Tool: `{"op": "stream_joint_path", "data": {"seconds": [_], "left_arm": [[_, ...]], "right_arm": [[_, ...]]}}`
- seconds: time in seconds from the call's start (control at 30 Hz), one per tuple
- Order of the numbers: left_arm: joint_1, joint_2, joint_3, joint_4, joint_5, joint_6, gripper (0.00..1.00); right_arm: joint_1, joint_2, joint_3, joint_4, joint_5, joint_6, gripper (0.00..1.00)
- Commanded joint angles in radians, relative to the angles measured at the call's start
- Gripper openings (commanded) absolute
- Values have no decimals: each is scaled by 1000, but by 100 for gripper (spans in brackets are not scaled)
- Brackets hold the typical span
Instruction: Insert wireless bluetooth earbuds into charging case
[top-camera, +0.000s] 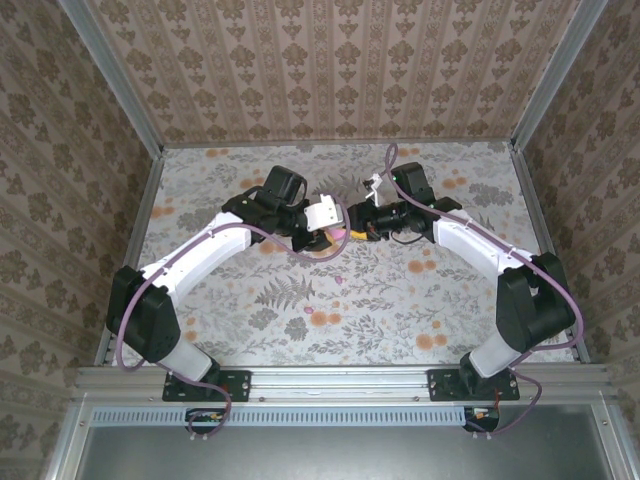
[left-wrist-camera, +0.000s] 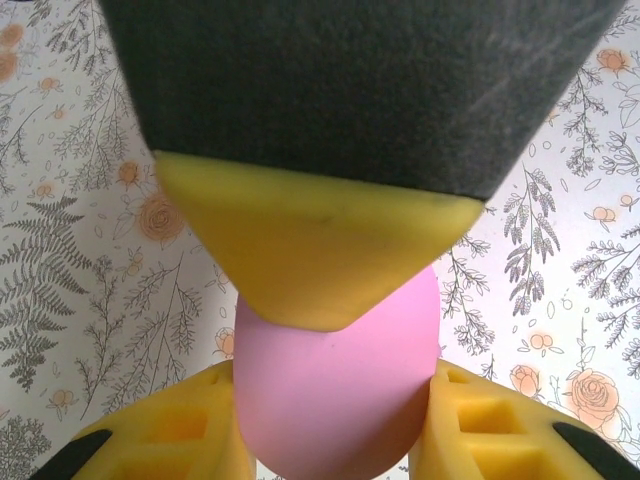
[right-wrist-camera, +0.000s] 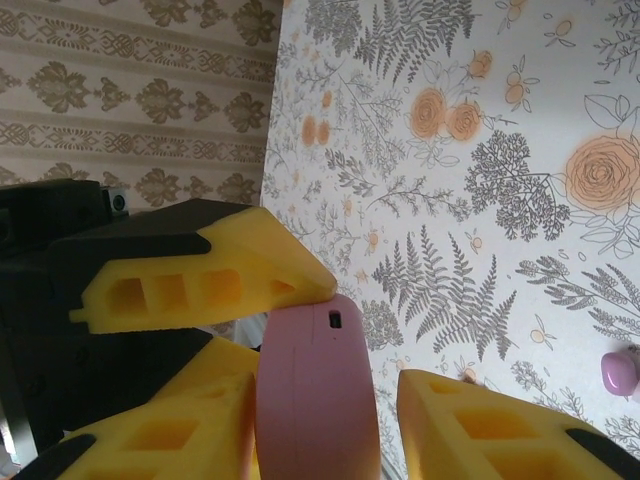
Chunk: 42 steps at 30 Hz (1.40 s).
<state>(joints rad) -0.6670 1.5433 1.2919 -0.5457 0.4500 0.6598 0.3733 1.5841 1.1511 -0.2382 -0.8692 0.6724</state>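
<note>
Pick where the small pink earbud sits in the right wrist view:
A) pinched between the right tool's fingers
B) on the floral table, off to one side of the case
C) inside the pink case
B: the earbud lies on the table at the right edge of that view, clearly apart from the pink case.
</note>
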Motion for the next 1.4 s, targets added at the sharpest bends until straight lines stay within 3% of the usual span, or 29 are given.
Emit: {"op": "stream_joint_path", "data": {"seconds": [0.0,0.2,0.4,0.43,0.5,0.57,0.73,0.97,1.17,1.37], "left_arm": [[-5,-13,22,-14,2,24,26],[-5,-10,26,-21,-2,26,26],[-5,-14,21,-14,-12,16,28],[-4,-16,20,-9,-11,10,31],[-4,-29,2,25,-12,-4,51],[2,-54,-25,73,9,-20,56],[89,-183,-193,389,144,-194,72],[221,-304,-425,928,368,-526,75],[242,-273,-443,1041,477,-580,74],[221,-227,-471,1216,464,-613,74]], "right_arm": [[3,13,27,-46,-27,-29,43],[3,13,26,-52,-20,-34,41],[1,7,29,-47,-20,-33,31],[1,6,27,-45,-19,-30,30],[-1,-2,21,-24,-19,-14,27],[-9,-18,7,19,-28,13,26],[-50,-66,-55,222,-105,150,25],[-100,-125,-79,441,-187,325,24],[-128,-144,-62,644,-211,523,25],[-128,-102,-40,792,-225,743,25]]}}
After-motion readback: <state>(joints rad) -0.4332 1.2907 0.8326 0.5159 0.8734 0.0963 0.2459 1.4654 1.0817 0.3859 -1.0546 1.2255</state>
